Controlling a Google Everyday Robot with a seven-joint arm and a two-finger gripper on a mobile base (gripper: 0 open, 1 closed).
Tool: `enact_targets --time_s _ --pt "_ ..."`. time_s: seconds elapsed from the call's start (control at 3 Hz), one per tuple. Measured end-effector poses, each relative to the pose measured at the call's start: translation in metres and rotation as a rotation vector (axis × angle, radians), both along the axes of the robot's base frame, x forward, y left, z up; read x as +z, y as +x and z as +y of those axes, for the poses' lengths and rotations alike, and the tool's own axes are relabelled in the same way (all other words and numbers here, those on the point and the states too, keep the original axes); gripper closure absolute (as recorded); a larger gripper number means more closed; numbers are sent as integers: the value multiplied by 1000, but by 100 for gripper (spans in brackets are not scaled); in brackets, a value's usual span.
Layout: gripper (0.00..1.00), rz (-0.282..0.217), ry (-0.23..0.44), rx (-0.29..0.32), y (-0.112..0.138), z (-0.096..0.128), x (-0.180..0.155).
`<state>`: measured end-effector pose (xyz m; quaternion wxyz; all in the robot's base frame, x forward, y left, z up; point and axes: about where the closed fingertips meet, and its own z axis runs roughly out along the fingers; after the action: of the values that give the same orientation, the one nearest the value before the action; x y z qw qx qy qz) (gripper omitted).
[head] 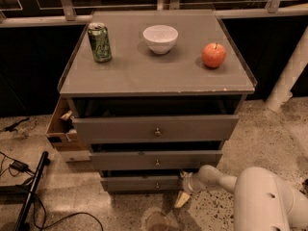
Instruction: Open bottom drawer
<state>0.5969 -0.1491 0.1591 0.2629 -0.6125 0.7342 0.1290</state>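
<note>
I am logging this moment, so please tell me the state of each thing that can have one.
top drawer, pulled partly out.
middle drawer, pulled out a little less.
bottom drawer, out only slightly, if at all.
gripper, low at the bottom drawer's right end.
can, upright on the cabinet top.
bowl, upright, inside looks empty.
apple, whole, stem up.

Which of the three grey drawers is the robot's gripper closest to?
The bottom drawer, the narrowest one with the shortest front. The gripper is low down by its right end; the middle drawer and top drawer sit higher.
</note>
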Motion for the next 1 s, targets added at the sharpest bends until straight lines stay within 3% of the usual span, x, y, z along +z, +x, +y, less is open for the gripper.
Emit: enact_targets --time_s 1.0 --pt "0 156 -41 -8 -42 -35 9"
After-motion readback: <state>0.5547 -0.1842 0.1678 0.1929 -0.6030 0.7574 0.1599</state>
